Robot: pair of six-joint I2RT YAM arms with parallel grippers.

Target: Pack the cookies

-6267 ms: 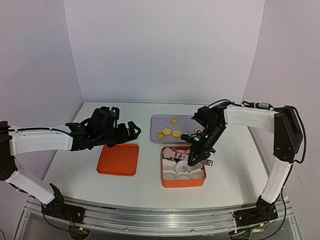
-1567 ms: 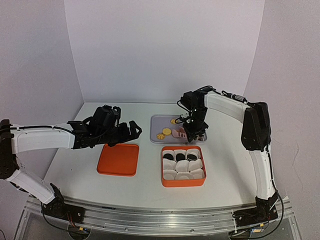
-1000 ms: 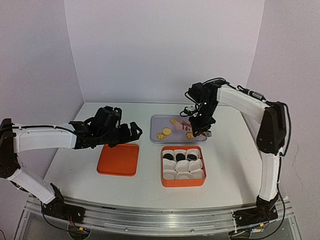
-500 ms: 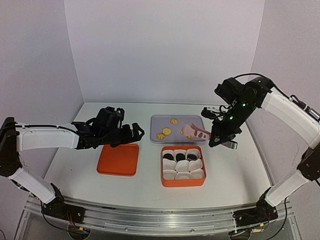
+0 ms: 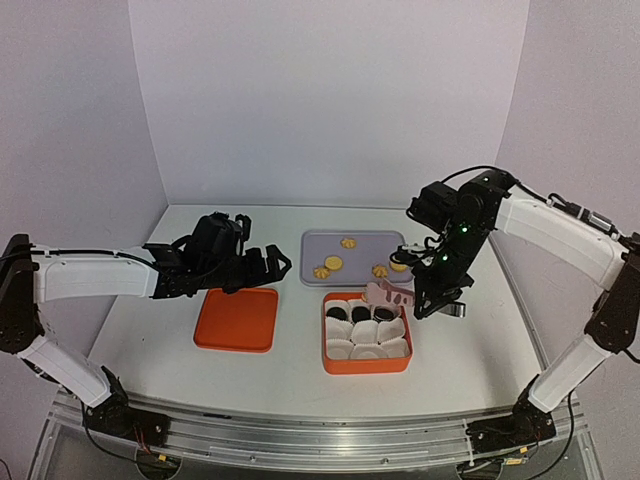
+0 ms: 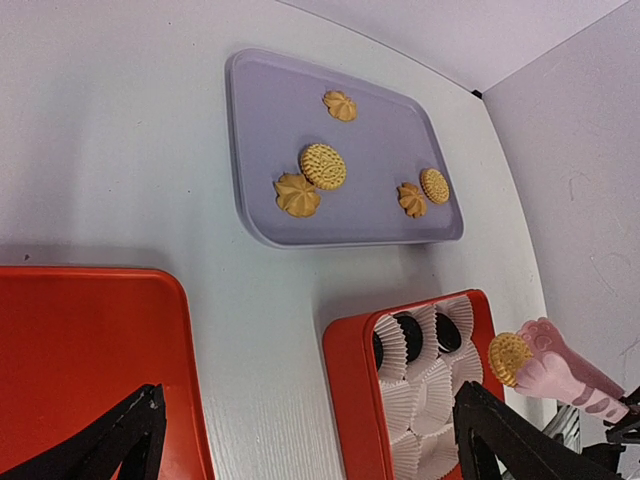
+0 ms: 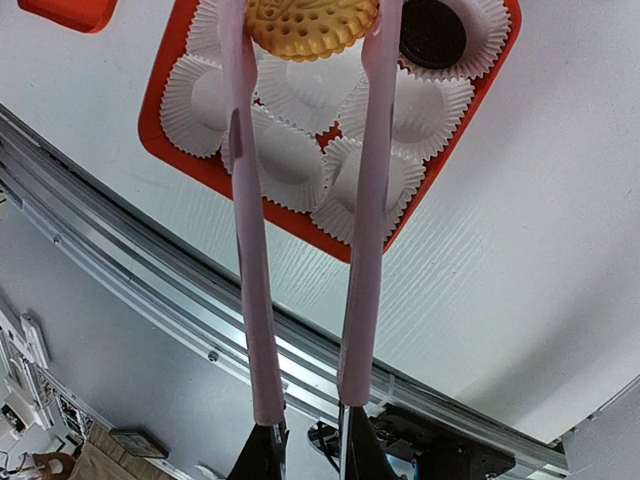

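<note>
Our right gripper pinches pink tongs clamping a golden cookie above the orange box; our left gripper is spread wide.

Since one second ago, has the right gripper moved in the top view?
Yes. The right gripper has left the lavender tray and come nearer, right of the orange box, its pink tongs holding a yellow cookie over it.

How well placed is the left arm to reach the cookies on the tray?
Probably yes: its open tool hovers just left of the tray, nothing stands between, and the right arm is at the box.
</note>
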